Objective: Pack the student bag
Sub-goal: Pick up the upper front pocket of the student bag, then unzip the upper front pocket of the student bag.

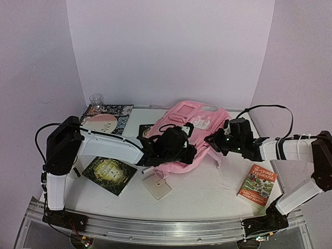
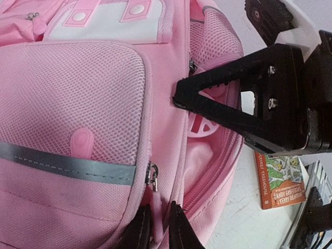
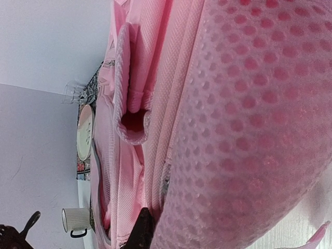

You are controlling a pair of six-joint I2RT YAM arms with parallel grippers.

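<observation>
Soft light, student bag sharp

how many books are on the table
4: a patterned book back left under a plate, a dark green book front left, the Treehouse book front right, a dark book partly hidden behind the bag. The bag may hide more.

The only lettering that can be read is on the orange paperback lying on the counter at the lower right of the overhead view. Its cover carries "STOREY TREEHOUSE" in pale capitals, with a number before it that is too small to make out. In the left wrist view the same paperback shows at the lower right, beside the student bag, with "TREEHOUSE" and "ANDY GRIFFITHS & TERRY DENTON" running sideways. The dark book at lower left has a title too blurred to read.
</observation>
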